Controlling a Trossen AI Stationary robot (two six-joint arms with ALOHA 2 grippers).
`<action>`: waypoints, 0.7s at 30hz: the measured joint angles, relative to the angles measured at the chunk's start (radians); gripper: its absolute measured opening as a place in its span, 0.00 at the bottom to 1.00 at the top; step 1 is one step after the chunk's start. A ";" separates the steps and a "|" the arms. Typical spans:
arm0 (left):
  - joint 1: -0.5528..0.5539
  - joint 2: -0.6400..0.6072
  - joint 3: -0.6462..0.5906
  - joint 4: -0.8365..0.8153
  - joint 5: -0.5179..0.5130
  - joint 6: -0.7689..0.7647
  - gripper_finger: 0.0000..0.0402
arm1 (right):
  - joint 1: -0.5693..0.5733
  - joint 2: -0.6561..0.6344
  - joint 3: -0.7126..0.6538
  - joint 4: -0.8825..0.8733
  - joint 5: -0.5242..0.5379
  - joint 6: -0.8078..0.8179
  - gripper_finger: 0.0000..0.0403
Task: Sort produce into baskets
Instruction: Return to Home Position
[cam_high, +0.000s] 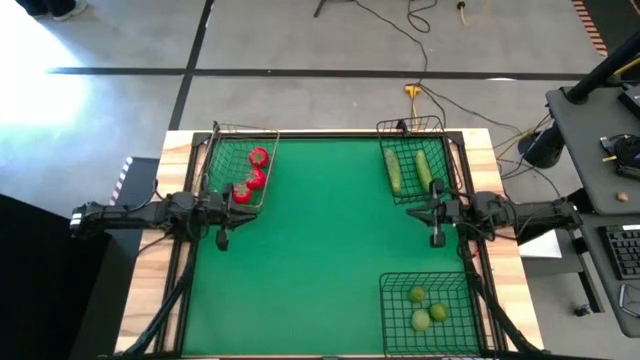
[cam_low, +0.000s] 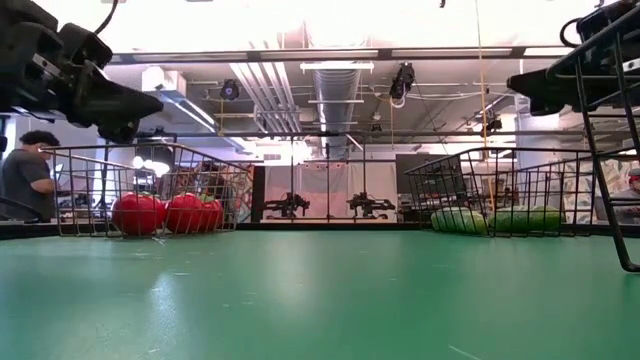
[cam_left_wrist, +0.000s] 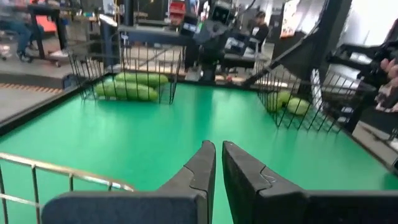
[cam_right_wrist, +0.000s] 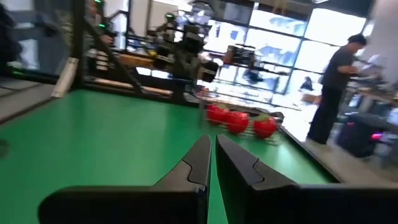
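Three red tomatoes (cam_high: 252, 178) lie in the wire basket (cam_high: 232, 135) at the mat's far left. Two green cucumbers (cam_high: 408, 170) lie in the basket (cam_high: 410, 125) at the far right. Three limes (cam_high: 428, 308) lie in the basket (cam_high: 390, 320) at the near right. My left gripper (cam_high: 240, 205) is shut and empty, held above the mat next to the tomato basket's near end; its fingers show in the left wrist view (cam_left_wrist: 217, 155). My right gripper (cam_high: 415, 212) is shut and empty, just near of the cucumber basket; it also shows in the right wrist view (cam_right_wrist: 212, 149).
The green mat (cam_high: 320, 250) lies open between the baskets. In the low view the tomatoes (cam_low: 165, 213) and cucumbers (cam_low: 495, 220) rest on their baskets' floors. People and benches stand in the room beyond the table.
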 joint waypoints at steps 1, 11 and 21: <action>0.000 0.011 0.000 0.000 0.000 0.000 0.03 | 0.000 -0.001 0.000 -0.002 -0.016 0.007 0.04; 0.000 0.055 0.001 -0.001 -0.001 0.003 0.03 | 0.001 0.008 0.000 -0.016 -0.107 0.104 0.04; 0.000 0.056 0.008 -0.007 -0.002 0.003 0.03 | 0.000 0.021 0.000 -0.017 -0.111 0.358 0.04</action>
